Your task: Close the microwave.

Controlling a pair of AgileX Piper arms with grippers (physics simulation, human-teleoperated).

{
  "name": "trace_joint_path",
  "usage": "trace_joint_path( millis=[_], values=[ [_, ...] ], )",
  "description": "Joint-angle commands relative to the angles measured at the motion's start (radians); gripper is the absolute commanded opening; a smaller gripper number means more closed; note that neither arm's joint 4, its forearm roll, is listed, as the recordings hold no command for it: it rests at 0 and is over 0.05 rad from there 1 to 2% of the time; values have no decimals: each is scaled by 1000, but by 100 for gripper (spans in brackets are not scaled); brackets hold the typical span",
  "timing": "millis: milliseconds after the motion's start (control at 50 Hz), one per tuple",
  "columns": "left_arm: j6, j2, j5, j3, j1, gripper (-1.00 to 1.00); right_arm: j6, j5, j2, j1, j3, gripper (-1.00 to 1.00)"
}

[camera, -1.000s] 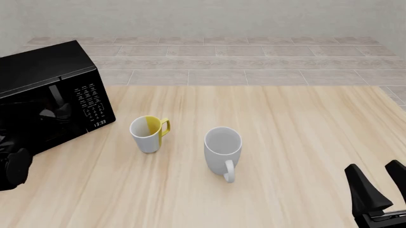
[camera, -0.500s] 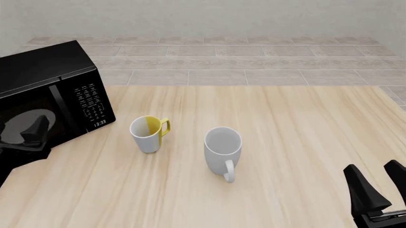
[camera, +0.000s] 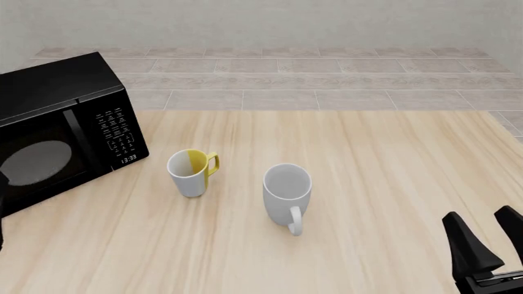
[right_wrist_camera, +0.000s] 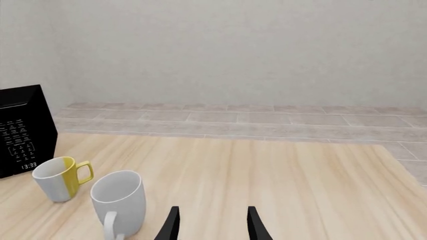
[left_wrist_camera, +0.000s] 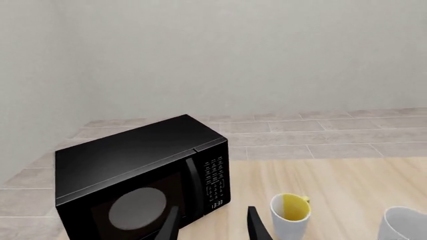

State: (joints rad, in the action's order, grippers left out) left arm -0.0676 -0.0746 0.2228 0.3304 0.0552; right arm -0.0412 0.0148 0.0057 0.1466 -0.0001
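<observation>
The black microwave (camera: 61, 131) stands at the table's far left. Its dark glass door with the grey oval (camera: 37, 162) lies flush with the keypad panel, so it looks closed. It also shows in the left wrist view (left_wrist_camera: 143, 177). My left gripper (left_wrist_camera: 212, 227) is open and empty, back from the microwave's front and apart from it. It is almost out of the front view. My right gripper (camera: 489, 236) is open and empty at the near right corner, and its fingertips (right_wrist_camera: 172, 222) show in the right wrist view.
A white mug with a yellow inside and handle (camera: 192, 173) stands just right of the microwave. A larger white mug (camera: 288, 193) stands mid-table. Both show in the right wrist view (right_wrist_camera: 60, 178) (right_wrist_camera: 119, 200). A tiled ledge and wall lie behind the table.
My left gripper, which was in front of the microwave door, has drawn back toward me and almost left the front view. The right arm has not moved.
</observation>
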Motion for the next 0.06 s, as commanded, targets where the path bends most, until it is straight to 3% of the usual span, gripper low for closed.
trace_joint_path(
  millis=[20,60],
  values=[
    [9,75,92,42,-26,100,4,1,-3,4,0,100],
    [9,75,97,50,-28,100,7,2,-3,1,0,100]
  ],
)
